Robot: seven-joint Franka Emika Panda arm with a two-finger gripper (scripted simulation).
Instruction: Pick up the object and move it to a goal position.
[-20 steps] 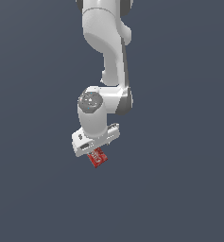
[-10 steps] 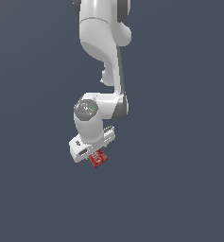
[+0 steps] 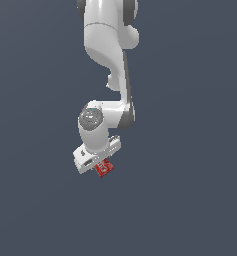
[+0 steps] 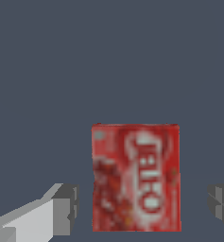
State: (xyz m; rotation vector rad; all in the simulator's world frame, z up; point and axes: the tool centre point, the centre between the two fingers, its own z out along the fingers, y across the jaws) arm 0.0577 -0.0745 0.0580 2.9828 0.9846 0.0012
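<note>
Jaws [image 3: 98, 164] spread wide, nothing pinched: in the wrist view one grey fingertip [image 4: 65, 209] and the other [image 4: 221, 202] stand well apart from the red box [image 4: 136, 177], a clear strip of dark ground showing on either side. Red box lying flat, lettered face up, between the two fingertips and touching neither. Seemingly centred that way so that closing would meet both long edges at once instead of shoving the box sideways. Lettering runs along the box's length, so the narrower width faces the fingertips, the easier span to pinch.

From the exterior view, white arm [image 3: 107, 45] reaching down from twelve o'clock, wrist bent, hand low over the box [image 3: 104, 168], which peeks out at about five o'clock from the hand. Wrist pointed downward, probably to bring the fingertips alongside the box. Height above the tabletop [image 3: 190, 200] hard to judge against the plain dark ground. No goal marker visible. By the look of it, grasp not yet made; carrying to the goal not begun.
</note>
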